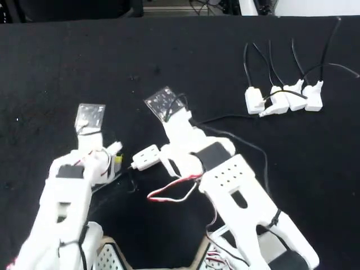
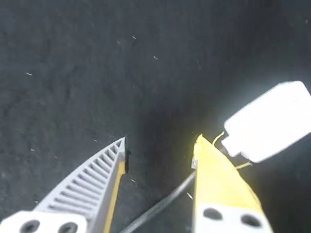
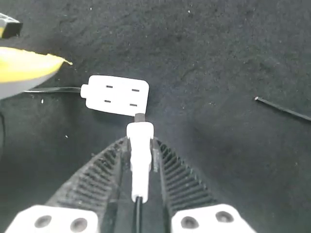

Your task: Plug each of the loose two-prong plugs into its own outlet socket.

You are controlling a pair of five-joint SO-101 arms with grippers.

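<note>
My right gripper (image 3: 141,141) clenched a plug (image 3: 140,132) mid-frame, just beside the socket block (image 3: 115,94); inserting it next needed prongs aligned with slots.

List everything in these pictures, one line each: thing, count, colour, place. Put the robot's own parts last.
table: one, black, under everything.
outlet block: one, white, flat on the table between the two grippers.
held plug: one, white, in the right gripper, tip at the block's edge.
loose plugs: about four, white with black cords, clustered at the far right in the high view.
left gripper: one, grey and yellow, open, beside the block.
right gripper: one, dark, shut on the held plug.
</note>
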